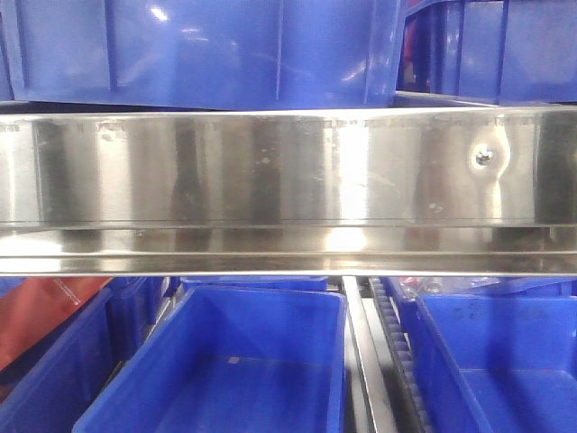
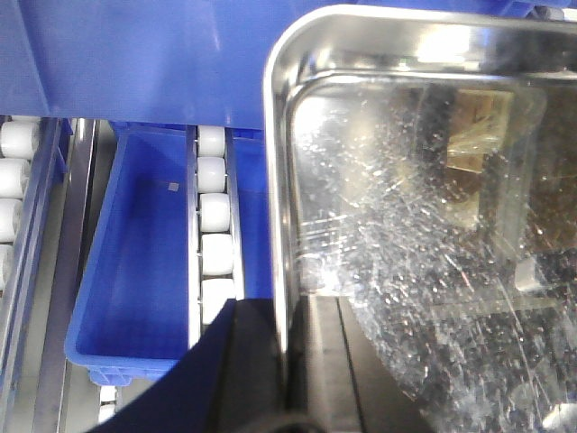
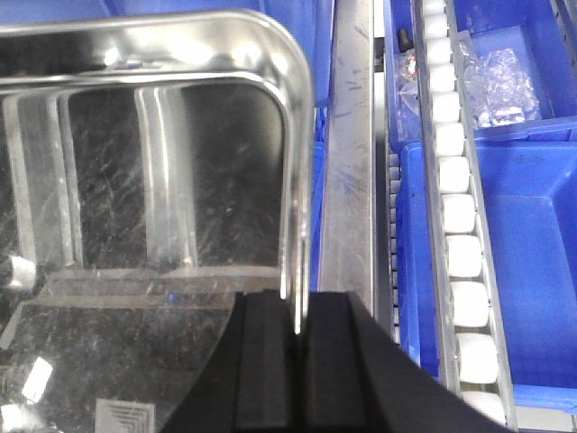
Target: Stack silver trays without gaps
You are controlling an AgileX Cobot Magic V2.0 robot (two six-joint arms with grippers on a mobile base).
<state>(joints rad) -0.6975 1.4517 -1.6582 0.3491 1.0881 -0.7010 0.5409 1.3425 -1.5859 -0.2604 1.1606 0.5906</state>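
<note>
My left gripper (image 2: 287,361) is shut on the left rim of a silver tray (image 2: 433,225), a shiny scratched pan that fills the right of the left wrist view. One finger is outside the rim and one is inside the pan. My right gripper (image 3: 297,361) is shut on the right rim of a silver tray (image 3: 180,180), again with one finger on each side of the rim. The tray is held above blue bins and roller tracks. No tray and no gripper show in the front view. I cannot tell if a second tray lies under it.
A brushed-steel shelf rail (image 1: 288,180) with a screw (image 1: 484,156) spans the front view, with blue bins above (image 1: 207,45) and below (image 1: 225,361). White roller tracks (image 2: 215,216) (image 3: 460,216) run between bins. One bin holds a clear bag of small parts (image 3: 500,81).
</note>
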